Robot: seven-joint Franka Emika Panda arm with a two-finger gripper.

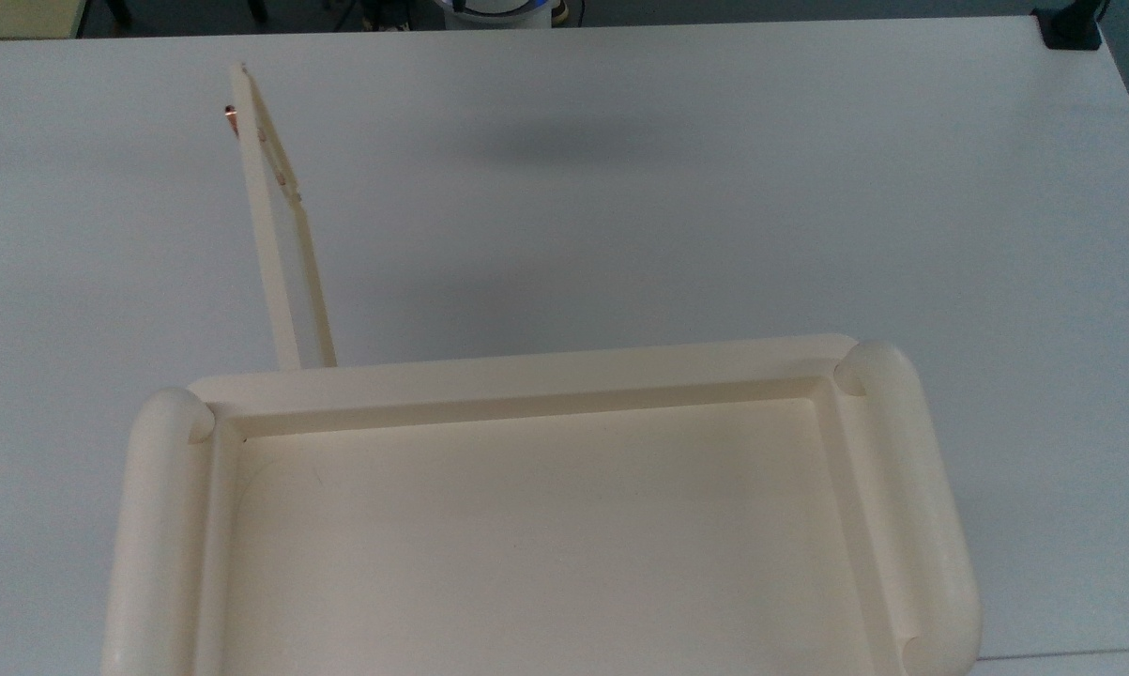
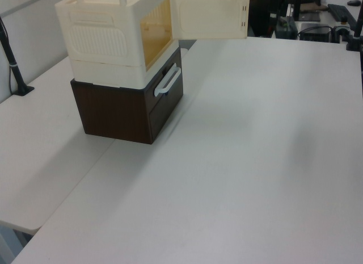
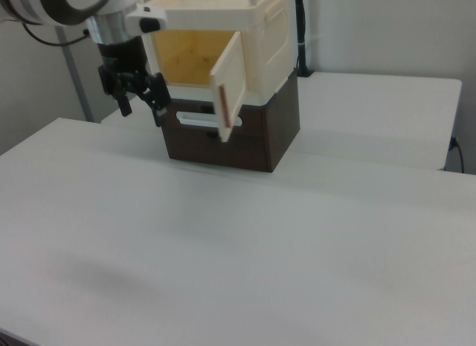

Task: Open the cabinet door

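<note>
1. Standing wide open, the cabinet door (image 2: 210, 15) swings well out from the cabinet (image 2: 110, 34), showing the yellowish inside.
2. From the top view, the door (image 1: 278, 225) appears edge-on, hinged at the top view's left end of the cabinet (image 1: 545, 507).
3. The cabinet sits on a dark brown drawer box (image 3: 238, 130) on the white table (image 3: 245, 242).
4. The gripper (image 3: 138, 94) hangs apart from the door, fingers spread, holding nothing.

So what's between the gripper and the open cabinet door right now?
In the right view, the gripper hangs apart from the cabinet door; between them shows the cabinet's open yellowish inside and a white drawer handle lower down.
</note>
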